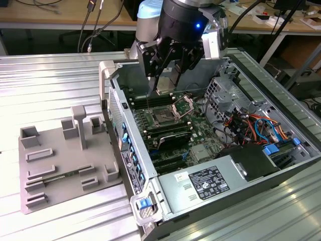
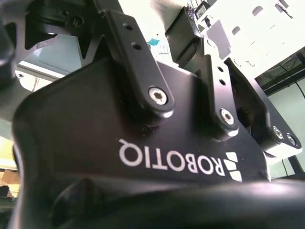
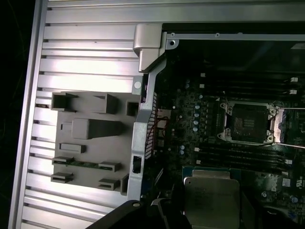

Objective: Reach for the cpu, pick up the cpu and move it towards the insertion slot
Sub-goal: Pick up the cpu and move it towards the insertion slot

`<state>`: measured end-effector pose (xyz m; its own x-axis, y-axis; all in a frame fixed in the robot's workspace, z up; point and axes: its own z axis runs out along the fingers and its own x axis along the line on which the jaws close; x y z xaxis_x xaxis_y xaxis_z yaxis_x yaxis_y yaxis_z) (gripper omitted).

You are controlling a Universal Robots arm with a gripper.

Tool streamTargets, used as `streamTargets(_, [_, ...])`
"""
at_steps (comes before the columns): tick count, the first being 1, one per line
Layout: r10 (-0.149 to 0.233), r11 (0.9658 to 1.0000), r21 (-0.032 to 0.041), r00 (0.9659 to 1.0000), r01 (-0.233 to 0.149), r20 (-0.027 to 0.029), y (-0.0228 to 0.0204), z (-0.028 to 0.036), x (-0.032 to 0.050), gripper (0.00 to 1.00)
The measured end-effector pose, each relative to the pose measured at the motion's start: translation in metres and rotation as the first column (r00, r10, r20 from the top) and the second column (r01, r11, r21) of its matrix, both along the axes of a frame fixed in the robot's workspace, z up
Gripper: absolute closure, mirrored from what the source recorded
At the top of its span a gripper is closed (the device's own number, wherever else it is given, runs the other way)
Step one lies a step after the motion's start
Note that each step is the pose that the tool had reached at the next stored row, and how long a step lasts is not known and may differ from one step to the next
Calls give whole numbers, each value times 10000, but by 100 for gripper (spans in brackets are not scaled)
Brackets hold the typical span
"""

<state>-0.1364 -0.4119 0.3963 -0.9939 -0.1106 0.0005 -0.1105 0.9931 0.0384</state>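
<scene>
The claw [image 1: 164, 80] hangs over the open computer case [image 1: 235, 150] in the exterior view, its dark fingers pointing down just above the motherboard, and between them sits a pale flat piece that reads as the cpu [image 1: 165, 86]. The first wrist view bears this out: the cpu [image 3: 211, 200] shows close under the camera as a silver-topped square on a green carrier edge, with dark parts of the claw at its sides, so the claw appears closed on the chip by its opposite edges, though the exact contact of the pads is hidden. The insertion slot [image 1: 164, 118] lies on the board below and slightly toward the exterior view's right of the claw, its steel bracket [image 1: 183, 106] swung up and open; in the first wrist view the insertion slot [image 3: 249, 123] is a dark square in a silver frame, well apart from the held chip. The grey tray [image 1: 65, 160] stands on the ribbed metal worktop [image 1: 50, 80] beside the case. As a judgement, the chip should be light and rigid, with a smooth metal lid that could slip under a weak pinch, and a delicate underside; the thin edges are the sensible place to grip, keeping it level, since a tilted chip over the socket risks damaging the fine contacts there.
</scene>
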Motion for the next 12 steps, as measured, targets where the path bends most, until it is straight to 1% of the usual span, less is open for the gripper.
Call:
streamTargets(5, [0,10000,0,10000,0,0,0,-1,37,45])
streamTargets(12, [0,10000,0,10000,0,0,0,-3,120,45])
